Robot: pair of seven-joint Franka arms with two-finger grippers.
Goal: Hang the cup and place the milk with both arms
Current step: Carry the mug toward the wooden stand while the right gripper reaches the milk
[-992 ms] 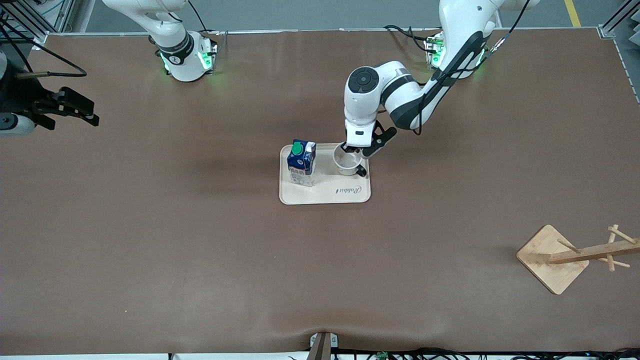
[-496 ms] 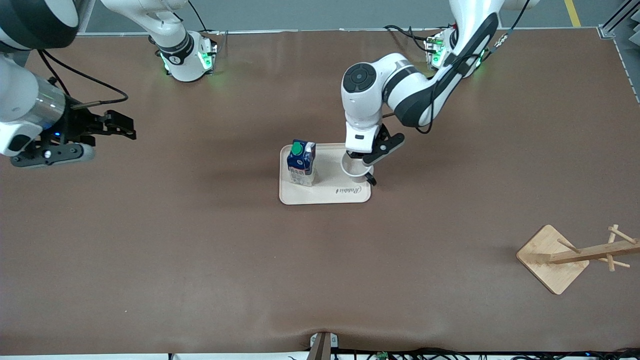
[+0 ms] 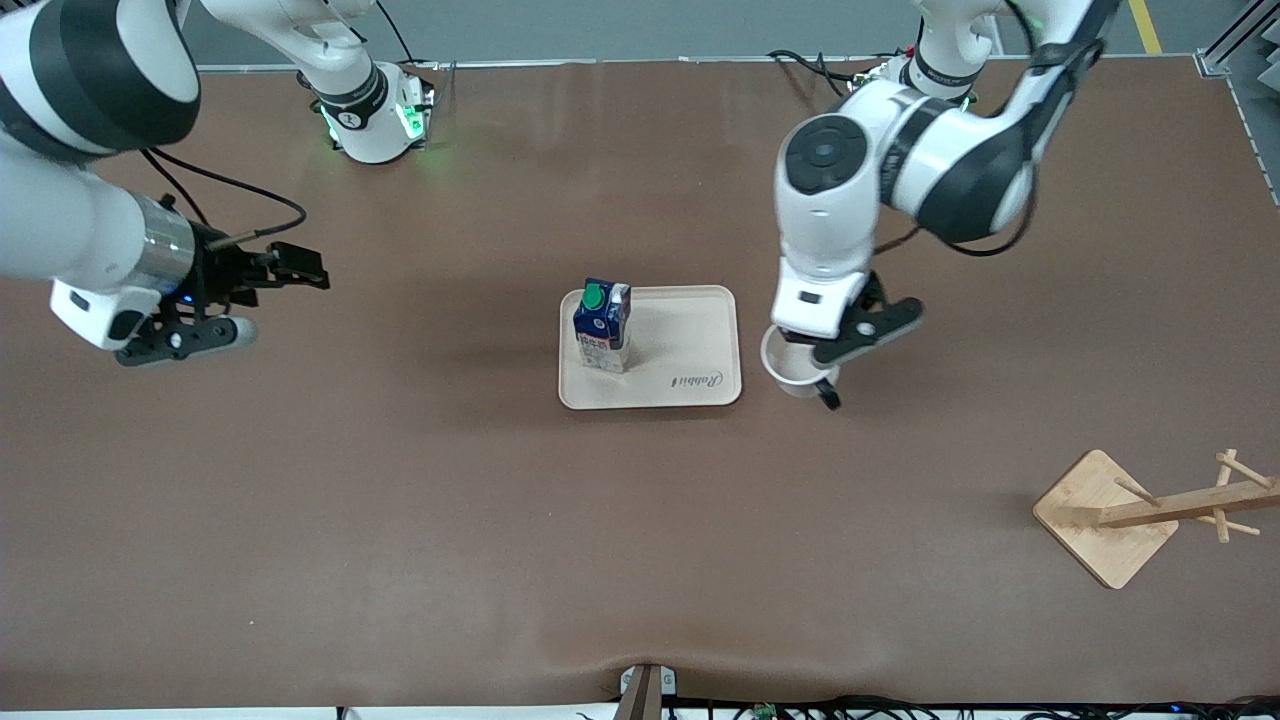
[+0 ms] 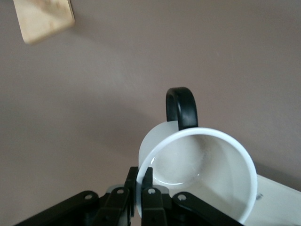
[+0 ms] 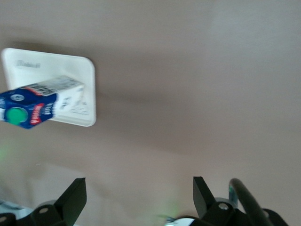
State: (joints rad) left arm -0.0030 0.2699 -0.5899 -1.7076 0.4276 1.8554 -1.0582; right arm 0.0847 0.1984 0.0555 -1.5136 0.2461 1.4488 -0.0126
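Note:
The white cup (image 3: 793, 366) hangs in my left gripper (image 3: 812, 352), which is shut on its rim, over the bare table just off the tray's edge toward the left arm's end. In the left wrist view the cup (image 4: 202, 174) is upright, its black handle (image 4: 181, 108) points away from the gripper (image 4: 142, 176), and one finger is inside the rim and one outside. The milk (image 3: 603, 325) stands upright on the beige tray (image 3: 690, 345). My right gripper (image 3: 298, 266) is open and empty over the table toward the right arm's end. The right wrist view shows the milk (image 5: 37, 101) on the tray (image 5: 47, 63).
A wooden cup rack (image 3: 1190, 503) with pegs stands on a square base (image 3: 1100, 520) near the front camera at the left arm's end. A corner of that base shows in the left wrist view (image 4: 44, 19). Brown table all round.
My left gripper has lifted the cup off the tray and carried it toward the left arm's end. My right arm has swung in toward the tray. The milk has not moved.

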